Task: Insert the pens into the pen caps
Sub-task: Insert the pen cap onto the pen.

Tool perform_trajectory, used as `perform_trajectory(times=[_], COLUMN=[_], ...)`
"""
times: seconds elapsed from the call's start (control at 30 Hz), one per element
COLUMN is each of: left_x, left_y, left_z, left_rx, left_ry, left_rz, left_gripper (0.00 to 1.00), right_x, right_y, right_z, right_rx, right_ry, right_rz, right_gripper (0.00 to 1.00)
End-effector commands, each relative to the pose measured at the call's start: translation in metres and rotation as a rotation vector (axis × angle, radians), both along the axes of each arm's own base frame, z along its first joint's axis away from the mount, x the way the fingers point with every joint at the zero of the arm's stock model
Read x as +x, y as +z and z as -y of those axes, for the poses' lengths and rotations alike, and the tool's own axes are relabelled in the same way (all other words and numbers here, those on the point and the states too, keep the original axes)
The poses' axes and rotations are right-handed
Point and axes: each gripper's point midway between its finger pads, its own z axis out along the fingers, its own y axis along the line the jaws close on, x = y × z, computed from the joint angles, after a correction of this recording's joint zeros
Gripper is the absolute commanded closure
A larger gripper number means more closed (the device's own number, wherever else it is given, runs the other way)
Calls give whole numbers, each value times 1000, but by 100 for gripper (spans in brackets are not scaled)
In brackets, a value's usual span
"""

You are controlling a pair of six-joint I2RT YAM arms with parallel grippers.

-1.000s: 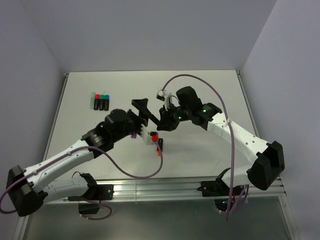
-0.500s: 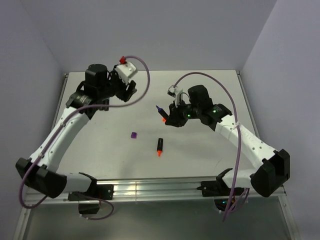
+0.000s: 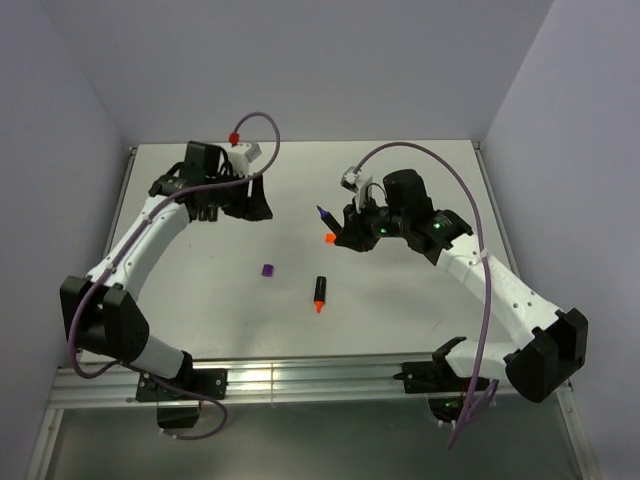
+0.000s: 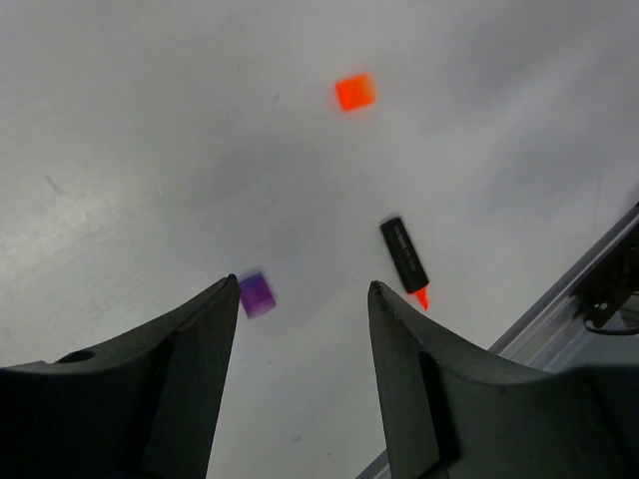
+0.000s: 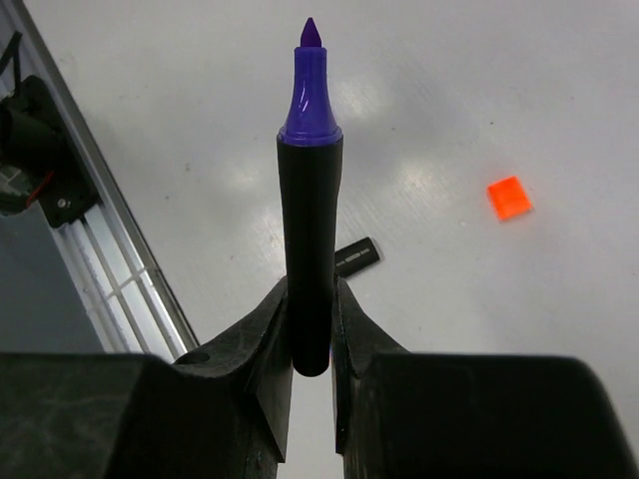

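Pen with purple tip in right jaws, orange pen print illegible

The right claw's fingers are matt black plastic with a faintly grainy skin. Clamped between them, the purple pen has a smooth, dull black barrel and a purple plastic nose with a slight shine. Beyond the claw's tips the table is smooth and white with soft patches of glare. The edge rail, left of the claw in its own camera, looks like brushed metal. The orange cap, ahead and right of the tips, is flat-coloured plastic.

The left claw's fingers are dull dark plastic too. Just past one fingertip the orange pen has a satin black barrel. The purple cap by the other is too blurred to judge.
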Motion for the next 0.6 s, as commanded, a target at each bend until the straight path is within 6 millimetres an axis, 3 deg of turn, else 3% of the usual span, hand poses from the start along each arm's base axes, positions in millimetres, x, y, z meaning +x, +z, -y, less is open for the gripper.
perform_trajectory(times=[0.0,0.03,0.13,0.23,0.57], left_x=[-36,-42,-41,-41,-38], left_y=[-63,-76,-87,-95,-156], left_z=[-33,-36,-35,-28,-10], left_rx=[191,206,248,266,381], left_ry=[62,93,183,234,335], left_rz=[-193,-213,-201,-184,-329], left_gripper=[39,34,21,15,32], right_x=[14,16,18,18,23], right_y=[14,13,12,11,6], right_z=[9,10,11,13,14], right_rx=[6,5,-1,-5,-15], right_ry=[-45,-51,-58,-64,-77], right_rz=[64,58,57,60,47], right_gripper=[100,100,100,100,100])
